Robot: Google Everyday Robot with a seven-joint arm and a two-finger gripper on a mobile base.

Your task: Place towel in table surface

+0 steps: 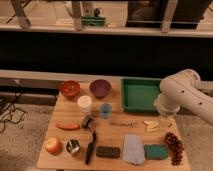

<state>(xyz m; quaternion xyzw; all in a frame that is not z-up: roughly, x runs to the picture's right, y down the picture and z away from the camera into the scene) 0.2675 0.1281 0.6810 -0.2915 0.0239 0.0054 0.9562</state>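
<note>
the towel lies flat on the table surface, well in front of the green tray, below its left half and close to the table's near edge. a dark green sponge sits in front of the tray's right half, and a black block lies further left than the tray's left corner. the gripper hangs just in front of the tray's right front corner, claw spread wide, pinching nothing.
</note>
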